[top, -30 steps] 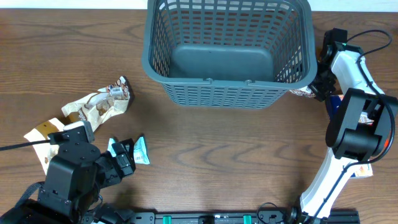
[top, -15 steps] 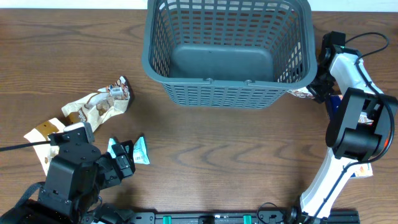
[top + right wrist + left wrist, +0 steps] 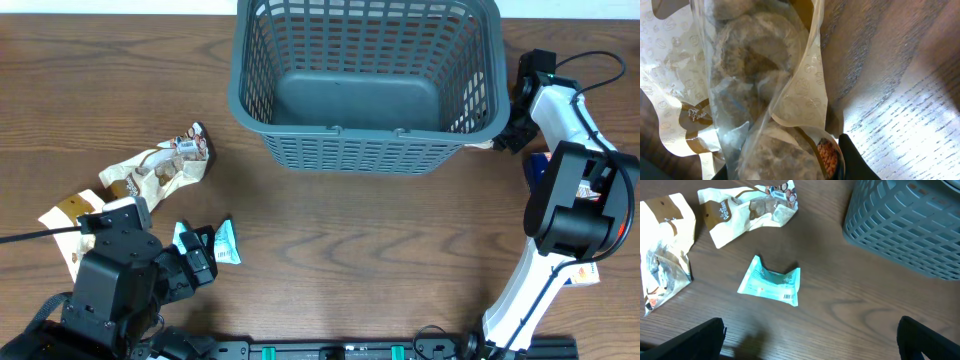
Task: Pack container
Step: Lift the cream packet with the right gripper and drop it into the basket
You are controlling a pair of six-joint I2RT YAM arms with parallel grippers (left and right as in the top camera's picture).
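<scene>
Right wrist view: the right end effector (image 3: 507,138) has just clamped, it seems, on a clear plastic packet of brown biscuits (image 3: 755,90) — ready to lift into the large grey-blue slotted plastic basket (image 3: 366,150) just beside it; the left end effector (image 3: 810,340) hangs apart.

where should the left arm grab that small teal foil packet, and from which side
Likely across the narrow width of the small teal foil packet, near its middle, straight down from above: it lies flat on the brown wooden table with bare wood on every side, so no edge offers a side grip. The open left gripper is nearest.
</scene>
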